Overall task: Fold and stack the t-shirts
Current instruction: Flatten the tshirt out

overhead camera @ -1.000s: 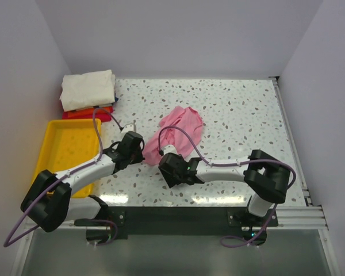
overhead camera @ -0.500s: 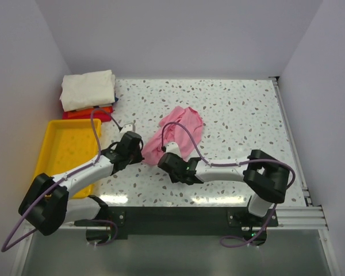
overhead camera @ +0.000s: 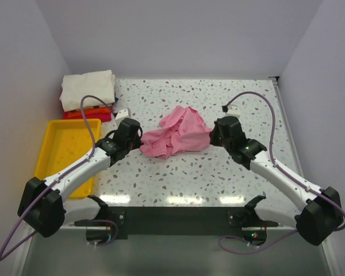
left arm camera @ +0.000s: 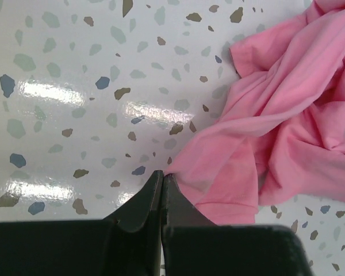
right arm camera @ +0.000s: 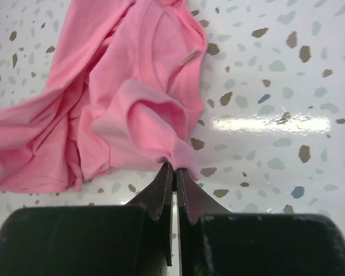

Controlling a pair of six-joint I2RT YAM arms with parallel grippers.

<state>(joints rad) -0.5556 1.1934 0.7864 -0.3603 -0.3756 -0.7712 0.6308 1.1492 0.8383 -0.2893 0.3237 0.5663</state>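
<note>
A light pink t-shirt lies crumpled in the middle of the speckled table. My left gripper is at its left edge, shut, with a corner of pink cloth pinched at the fingertips. My right gripper is at the shirt's right edge, shut on a bunched fold of the shirt. A folded cream-white t-shirt tops a stack at the back left, with orange and red folded shirts under it.
A yellow tray sits at the left edge, under the left arm. White walls close in the table on the left, back and right. A metal rail runs along the right side.
The right arm swung from the shirt's near-left side round to its right edge and shut on the cloth. The shirt shifted and spread rightward. The left gripper moved slightly back.
</note>
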